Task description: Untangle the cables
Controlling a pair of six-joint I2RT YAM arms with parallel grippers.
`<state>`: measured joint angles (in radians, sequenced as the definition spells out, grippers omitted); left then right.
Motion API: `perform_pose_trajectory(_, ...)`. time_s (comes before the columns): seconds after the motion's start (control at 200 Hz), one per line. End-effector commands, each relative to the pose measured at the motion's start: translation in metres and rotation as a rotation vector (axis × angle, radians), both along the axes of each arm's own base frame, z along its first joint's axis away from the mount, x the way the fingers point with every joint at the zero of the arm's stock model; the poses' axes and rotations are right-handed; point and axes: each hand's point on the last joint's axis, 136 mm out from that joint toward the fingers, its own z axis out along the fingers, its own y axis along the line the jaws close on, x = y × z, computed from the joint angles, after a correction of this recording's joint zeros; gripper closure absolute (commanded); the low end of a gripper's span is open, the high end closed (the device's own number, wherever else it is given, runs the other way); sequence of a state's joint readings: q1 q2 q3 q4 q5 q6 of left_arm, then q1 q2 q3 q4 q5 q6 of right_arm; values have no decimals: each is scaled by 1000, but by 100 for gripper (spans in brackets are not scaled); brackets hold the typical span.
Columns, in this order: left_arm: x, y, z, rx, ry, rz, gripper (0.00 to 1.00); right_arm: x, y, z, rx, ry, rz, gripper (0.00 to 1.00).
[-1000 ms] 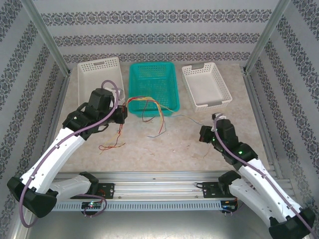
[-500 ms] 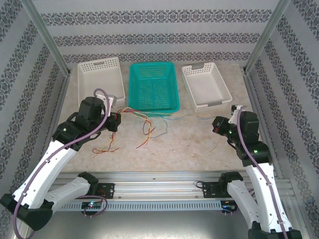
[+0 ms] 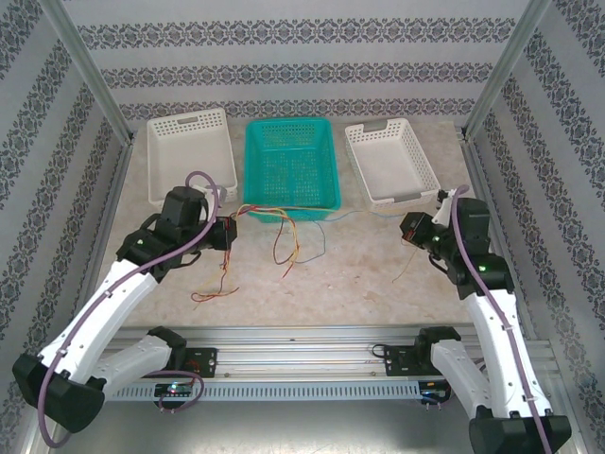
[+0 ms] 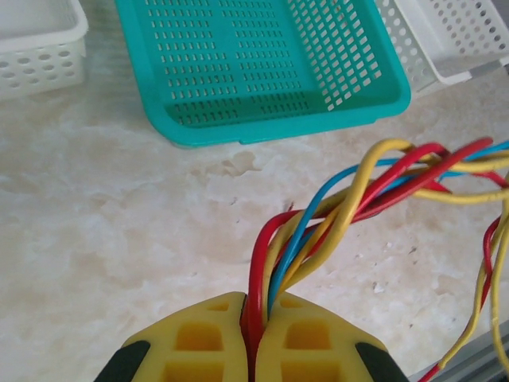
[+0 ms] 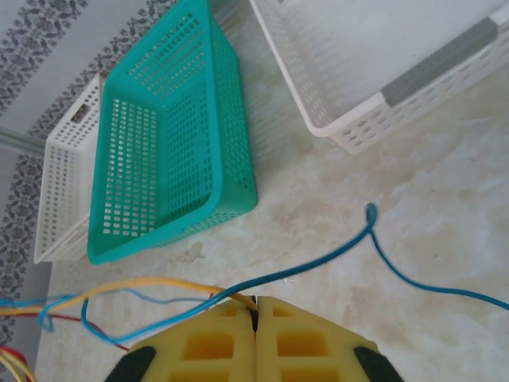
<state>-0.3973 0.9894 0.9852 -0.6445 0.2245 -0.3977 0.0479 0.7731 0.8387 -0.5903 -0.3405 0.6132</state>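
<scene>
The cables [image 3: 284, 214] are thin red, yellow and blue wires twisted into one bundle in front of the teal basket [image 3: 291, 205]. My left gripper [image 3: 233, 230] is shut on one end of the bundle, and the twisted strands [image 4: 350, 199] fan out of my left gripper's yellow fingertips [image 4: 254, 306]. Loose loops [image 3: 286, 251] hang to the table, and red and yellow tails [image 3: 216, 292] lie below the left arm. My right gripper [image 3: 406, 230] is shut on a yellow-orange cable [image 5: 159, 284]. A blue cable [image 5: 318, 263] crosses just above my right gripper's tips [image 5: 255, 304].
Three baskets line the back: a white one [image 3: 189, 119] at the left, the teal one in the middle, a white one [image 3: 408, 197] at the right. An aluminium rail [image 3: 302, 364] runs along the near edge. Patterned walls enclose the table.
My right gripper has swung right and farther back, toward the right white basket, drawing strands out sideways. The left gripper has shifted slightly while still holding the bundle.
</scene>
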Motion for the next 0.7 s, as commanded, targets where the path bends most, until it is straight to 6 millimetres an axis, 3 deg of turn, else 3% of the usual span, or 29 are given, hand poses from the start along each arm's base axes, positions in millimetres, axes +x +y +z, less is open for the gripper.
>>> perform_pose_trajectory(0.0,16,-21,26,-148,-75,-4,100,3,13,9,-44,-42,56,75)
perform_pose_trajectory(0.08,18,-34,29,-136,-90,-45,100,0,17,9,-125,-54,80,54)
perform_pose_trajectory(0.14,19,-42,30,-107,-100,-79,100,-3,21,14,-145,-84,99,44)
perform_pose_trajectory(0.28,20,-50,35,-18,-117,-163,100,-9,34,35,-116,-196,156,35)
perform_pose_trajectory(0.46,16,-61,40,95,-152,-311,100,-10,66,50,-54,-272,284,37)
perform_pose_trajectory(0.694,-2,-88,28,177,-195,-482,100,-7,119,45,-109,-301,474,52)
